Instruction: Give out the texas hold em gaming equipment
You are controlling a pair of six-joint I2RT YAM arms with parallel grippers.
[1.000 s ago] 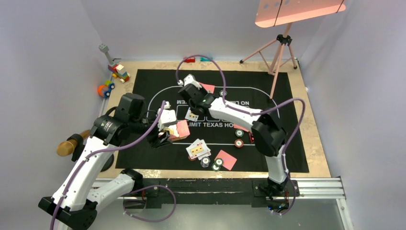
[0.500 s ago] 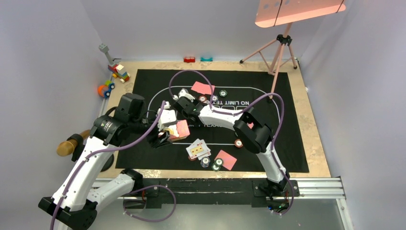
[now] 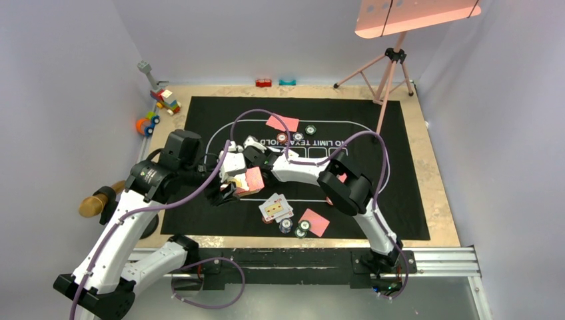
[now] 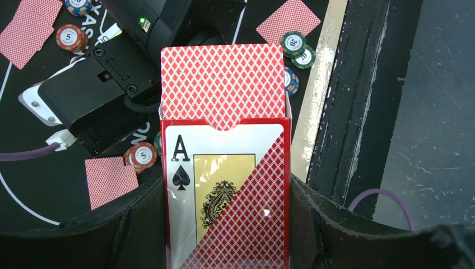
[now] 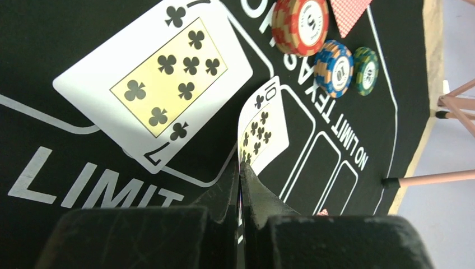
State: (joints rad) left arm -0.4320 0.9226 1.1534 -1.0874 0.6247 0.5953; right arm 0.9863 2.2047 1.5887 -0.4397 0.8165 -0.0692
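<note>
On the left side, the left gripper (image 4: 227, 235) clamps a red card box (image 4: 224, 168) printed with an ace of spades, jaws partly open around it. To the right, the closed right gripper (image 5: 240, 175) pinches the ten of clubs (image 5: 262, 120) above the mat (image 5: 33, 33) reading "NO LIMIT".

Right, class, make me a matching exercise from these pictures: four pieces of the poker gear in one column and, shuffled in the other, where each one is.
Column one
1. card box
2. ten of clubs
3. seven of clubs
4. green chips

Column two
A. flat and face up on the mat
B. right beside the blue chips
C. held in the left hand
D. pinched in the right hand

Pairs: 1-C, 2-D, 3-A, 4-B
</note>
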